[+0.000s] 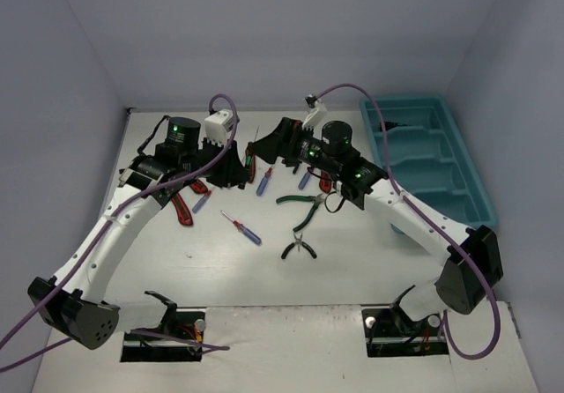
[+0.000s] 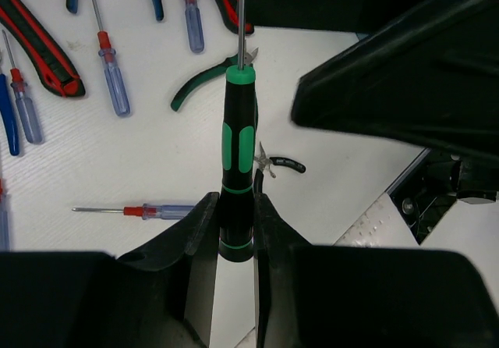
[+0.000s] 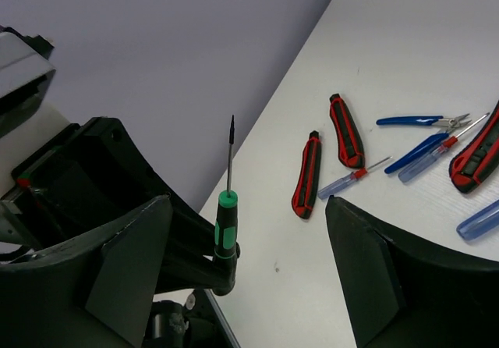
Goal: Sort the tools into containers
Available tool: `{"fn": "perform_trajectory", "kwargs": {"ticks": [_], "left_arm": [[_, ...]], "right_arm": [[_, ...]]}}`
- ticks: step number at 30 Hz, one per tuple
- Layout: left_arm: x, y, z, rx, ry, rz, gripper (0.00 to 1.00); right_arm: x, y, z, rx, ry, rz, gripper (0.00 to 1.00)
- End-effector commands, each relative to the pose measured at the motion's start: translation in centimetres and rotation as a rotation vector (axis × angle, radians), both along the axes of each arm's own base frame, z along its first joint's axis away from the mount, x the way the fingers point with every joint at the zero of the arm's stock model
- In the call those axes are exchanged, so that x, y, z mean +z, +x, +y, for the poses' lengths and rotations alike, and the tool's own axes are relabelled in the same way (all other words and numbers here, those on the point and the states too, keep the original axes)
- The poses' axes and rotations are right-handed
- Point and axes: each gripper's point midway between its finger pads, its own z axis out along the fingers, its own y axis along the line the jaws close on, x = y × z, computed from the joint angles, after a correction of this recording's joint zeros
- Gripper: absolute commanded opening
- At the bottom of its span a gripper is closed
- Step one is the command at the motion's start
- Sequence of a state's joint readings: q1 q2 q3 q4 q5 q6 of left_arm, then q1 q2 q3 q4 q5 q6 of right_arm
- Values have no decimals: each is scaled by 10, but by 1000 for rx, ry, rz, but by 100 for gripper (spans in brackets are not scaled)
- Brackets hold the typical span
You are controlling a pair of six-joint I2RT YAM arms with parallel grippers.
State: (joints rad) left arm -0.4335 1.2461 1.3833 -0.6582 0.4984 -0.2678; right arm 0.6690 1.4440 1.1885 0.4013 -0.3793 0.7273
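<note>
The left end effector (image 2: 234, 227) is closed narrow on the butt of a black-and-green screwdriver (image 2: 238, 141). This is a slim tool with a smooth round black plastic handle, green bands and a thin steel shaft. In the left wrist view its matte black fingers (image 2: 199, 231) press both sides of the handle. The right wrist view adds what that one cannot show: the tool stands upright, tip up, above the white desk (image 3: 405, 44). It is ahead of the wide-spread right end effector (image 3: 248, 207), which grips nothing.

From above, the two end effectors face each other closely over the far middle of the desk. The long teal plastic tray (image 1: 401, 101), with raised rims, lies at the far right, well apart from the held tool.

Loose on the desk are green-handled pliers (image 1: 304, 201), small black-handled pliers (image 1: 300, 248) and a clear blue-handled screwdriver (image 1: 242, 227) with a red collar. The right wrist view shows two glossy red-and-black utility knives (image 3: 306, 175) side by side, with blue-handled pliers (image 3: 417, 119) near them.
</note>
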Motion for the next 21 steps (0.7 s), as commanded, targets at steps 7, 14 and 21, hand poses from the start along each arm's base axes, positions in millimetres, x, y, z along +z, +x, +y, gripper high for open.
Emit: {"fn": "perform_trajectory", "kwargs": {"ticks": [7,14,21], "left_arm": [[36,4,-14,-13,-68,-80,0],[32,12,-16,-1,-55,-75,0],[21,28,-2,85,13,-100,61]], "right_arm": [[24,-2,27,57,48,-97,58],[24,4,22,25,29,-129,1],[32,53,-34,-144,20,-150,0]]}}
